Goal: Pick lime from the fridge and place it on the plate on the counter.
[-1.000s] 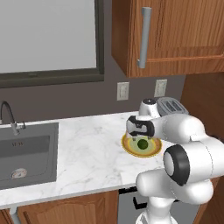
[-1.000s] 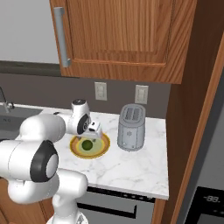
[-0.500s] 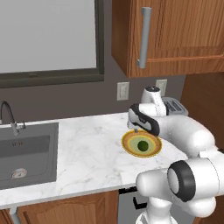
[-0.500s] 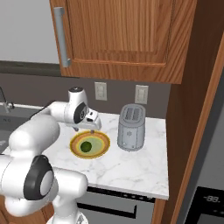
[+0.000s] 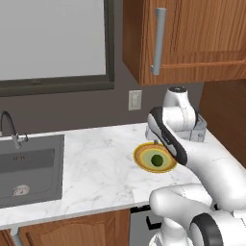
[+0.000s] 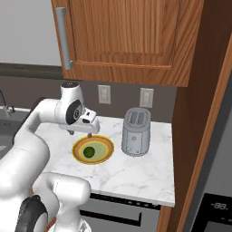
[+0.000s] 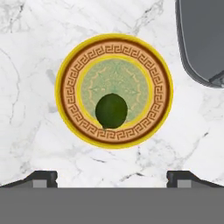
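The dark green lime (image 7: 111, 110) lies on the plate (image 7: 65, 87), just off the pale green centre and towards the rim. The plate (image 6: 105, 146) rests on the white marble counter (image 6: 136, 174) with the lime (image 6: 89, 152) in it. My gripper (image 6: 79, 133) hangs open above the plate, pointing straight down, and nothing is between its fingertips (image 7: 41, 177). From the left base camera the lime (image 5: 156, 159) and the plate (image 5: 141, 153) show beside my forearm. The grey fridge (image 6: 221, 172) with its black panel stands at the far right.
A grey toaster (image 6: 136, 131) stands on the counter right of the plate, its corner (image 7: 201, 39) close to the plate. A sink (image 5: 29, 163) with a faucet (image 5: 7, 126) lies far left. Wooden wall cabinets (image 6: 127, 36) hang overhead.
My gripper has risen from just over the plate to well above it. The lime stays on the plate.
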Tool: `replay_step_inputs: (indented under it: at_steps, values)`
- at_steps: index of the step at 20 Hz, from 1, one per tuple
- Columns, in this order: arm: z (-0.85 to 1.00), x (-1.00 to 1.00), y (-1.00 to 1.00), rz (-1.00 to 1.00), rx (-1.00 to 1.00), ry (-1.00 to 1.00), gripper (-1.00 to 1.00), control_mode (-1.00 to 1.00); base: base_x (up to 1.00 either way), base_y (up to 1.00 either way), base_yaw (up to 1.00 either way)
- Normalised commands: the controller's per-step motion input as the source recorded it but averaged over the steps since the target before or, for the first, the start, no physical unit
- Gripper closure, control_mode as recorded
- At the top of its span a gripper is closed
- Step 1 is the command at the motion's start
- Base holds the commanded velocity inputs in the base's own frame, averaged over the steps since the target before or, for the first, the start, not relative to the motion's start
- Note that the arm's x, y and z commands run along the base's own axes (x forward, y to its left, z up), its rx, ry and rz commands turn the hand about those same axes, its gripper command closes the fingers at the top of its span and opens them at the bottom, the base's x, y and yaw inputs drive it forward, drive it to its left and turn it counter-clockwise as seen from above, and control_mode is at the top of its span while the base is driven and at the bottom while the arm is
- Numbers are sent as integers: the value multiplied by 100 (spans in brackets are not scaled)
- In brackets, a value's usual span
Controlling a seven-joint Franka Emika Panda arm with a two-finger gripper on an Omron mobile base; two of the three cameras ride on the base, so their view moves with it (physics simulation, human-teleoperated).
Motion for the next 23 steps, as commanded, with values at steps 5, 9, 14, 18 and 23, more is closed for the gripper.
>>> replay_step_inputs:
  at_steps: [5, 9, 14, 18, 23]
  values:
    - [28, -73, 0, 0, 0, 0, -100, -100, 0, 0, 0]
    - [31, -67, 0, 0, 0, 0, -100, -100, 0, 0, 0]
    - [17, -71, 0, 0, 0, 0, -100, -100, 0, 0, 0]
    - [10, -71, 0, 0, 0, 0, -100, -100, 0, 0, 0]
    - [5, -59, 0, 0, 0, 0, -100, -100, 0, 0, 0]
